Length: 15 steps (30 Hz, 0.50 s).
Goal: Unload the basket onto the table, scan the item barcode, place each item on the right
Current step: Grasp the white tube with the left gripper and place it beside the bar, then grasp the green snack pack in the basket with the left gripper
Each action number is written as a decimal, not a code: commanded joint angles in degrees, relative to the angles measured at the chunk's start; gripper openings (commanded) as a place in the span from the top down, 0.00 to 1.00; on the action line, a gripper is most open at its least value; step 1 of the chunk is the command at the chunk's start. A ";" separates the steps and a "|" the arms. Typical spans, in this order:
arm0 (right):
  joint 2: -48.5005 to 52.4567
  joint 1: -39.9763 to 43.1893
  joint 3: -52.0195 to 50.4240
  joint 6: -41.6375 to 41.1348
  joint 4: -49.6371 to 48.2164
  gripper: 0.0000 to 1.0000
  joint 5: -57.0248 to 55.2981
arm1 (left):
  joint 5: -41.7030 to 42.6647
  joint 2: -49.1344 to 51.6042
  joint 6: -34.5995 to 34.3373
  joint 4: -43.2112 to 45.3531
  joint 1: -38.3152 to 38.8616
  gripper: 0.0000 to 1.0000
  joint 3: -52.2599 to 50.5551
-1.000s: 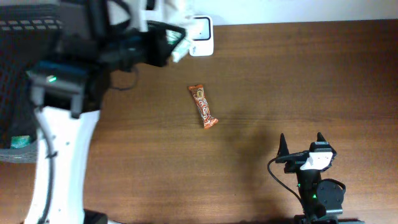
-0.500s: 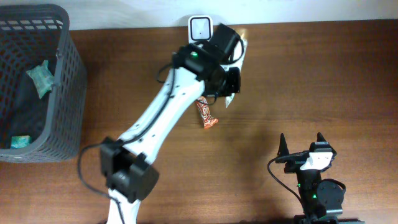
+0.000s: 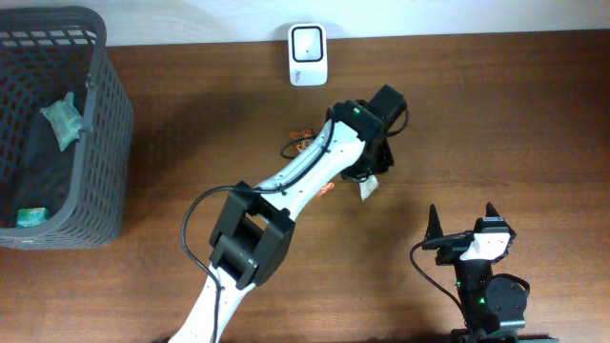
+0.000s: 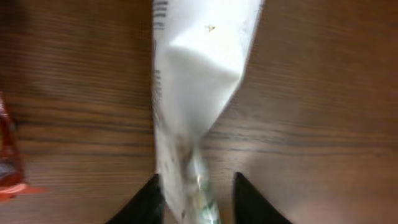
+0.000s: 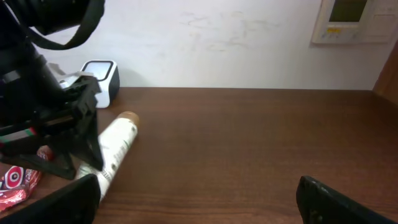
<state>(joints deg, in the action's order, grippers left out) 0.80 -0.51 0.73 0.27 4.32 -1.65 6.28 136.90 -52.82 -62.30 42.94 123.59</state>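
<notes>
White tube (image 5: 118,144) near scanner (image 5: 102,74) on table (image 5: 249,143)

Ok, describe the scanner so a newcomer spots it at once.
Start at the brown wooden table and follow its far edge, by the wall. The scanner stands there alone: a small white box with a square window, unlike the orange-red wrapper mid-table.

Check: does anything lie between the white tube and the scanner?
Only the left arm itself crosses the line from the white tube to the scanner. The orange snack bar lies beside that line, partly under the arm.
</notes>
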 commanded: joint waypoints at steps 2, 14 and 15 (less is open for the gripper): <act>-0.44 0.22 -0.42 0.35 0.24 0.01 -0.33 | 4.72 -0.63 7.37 -0.31 -1.53 0.55 8.48; -0.44 0.22 -0.42 0.35 0.24 0.01 -0.33 | -11.34 -18.62 30.67 -10.82 -39.17 0.18 45.20; -0.44 0.22 -0.42 0.35 0.24 0.01 -0.33 | -13.97 -18.93 30.69 -11.43 -45.72 0.18 45.20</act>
<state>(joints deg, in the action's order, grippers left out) 0.80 -0.51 0.73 0.27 4.32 -1.67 0.91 119.55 -24.34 -72.38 6.74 168.29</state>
